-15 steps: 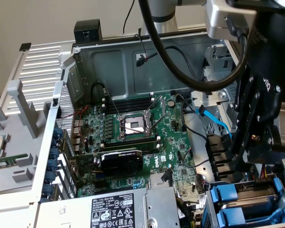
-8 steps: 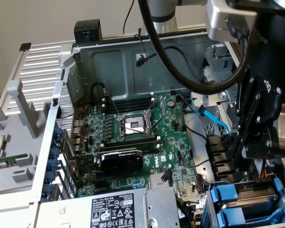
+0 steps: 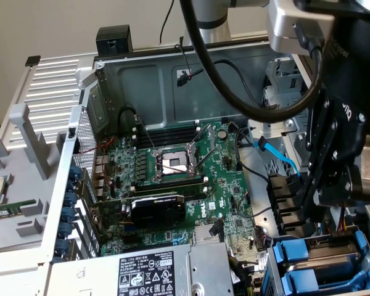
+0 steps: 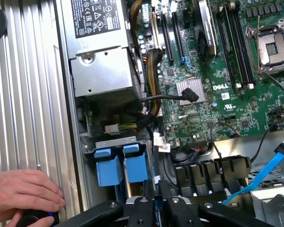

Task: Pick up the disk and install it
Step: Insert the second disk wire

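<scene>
Gripper (image 4: 155, 198) pinched nearly together clear of disk (image 4: 135, 165), disk upright in drive bay beneath.

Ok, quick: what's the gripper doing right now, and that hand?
Gripper: open or closed cannot be told; it sits beside the blue disk tabs.
Hand: a person's, resting on a black object.
</scene>
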{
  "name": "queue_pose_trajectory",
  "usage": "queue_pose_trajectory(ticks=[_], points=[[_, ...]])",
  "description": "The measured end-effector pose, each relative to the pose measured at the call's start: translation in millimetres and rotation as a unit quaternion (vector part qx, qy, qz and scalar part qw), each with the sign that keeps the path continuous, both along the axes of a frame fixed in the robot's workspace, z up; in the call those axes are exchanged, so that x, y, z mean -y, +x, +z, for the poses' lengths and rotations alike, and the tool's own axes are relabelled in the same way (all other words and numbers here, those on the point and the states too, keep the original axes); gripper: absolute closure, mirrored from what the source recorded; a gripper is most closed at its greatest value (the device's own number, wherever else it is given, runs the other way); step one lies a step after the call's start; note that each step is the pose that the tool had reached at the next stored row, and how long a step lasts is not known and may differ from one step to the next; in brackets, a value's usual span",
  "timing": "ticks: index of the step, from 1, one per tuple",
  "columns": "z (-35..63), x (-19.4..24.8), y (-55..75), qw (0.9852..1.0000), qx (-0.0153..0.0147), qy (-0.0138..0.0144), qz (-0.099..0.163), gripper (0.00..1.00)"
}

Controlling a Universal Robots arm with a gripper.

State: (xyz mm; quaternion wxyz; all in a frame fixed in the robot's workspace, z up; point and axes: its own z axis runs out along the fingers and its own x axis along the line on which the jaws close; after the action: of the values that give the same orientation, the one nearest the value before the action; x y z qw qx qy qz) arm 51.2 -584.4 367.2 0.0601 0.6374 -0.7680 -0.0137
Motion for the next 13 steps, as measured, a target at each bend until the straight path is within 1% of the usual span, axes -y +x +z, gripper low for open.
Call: queue_pose_trajectory(ticks=[7, 13], points=[[5.5, -0.1, 1.2, 1.0000, 0.0000, 0.0002, 0.000, 0.84], [6.7, 1.4, 7.9, 1.0000, 0.0000, 0.0000, 0.000, 0.84]])
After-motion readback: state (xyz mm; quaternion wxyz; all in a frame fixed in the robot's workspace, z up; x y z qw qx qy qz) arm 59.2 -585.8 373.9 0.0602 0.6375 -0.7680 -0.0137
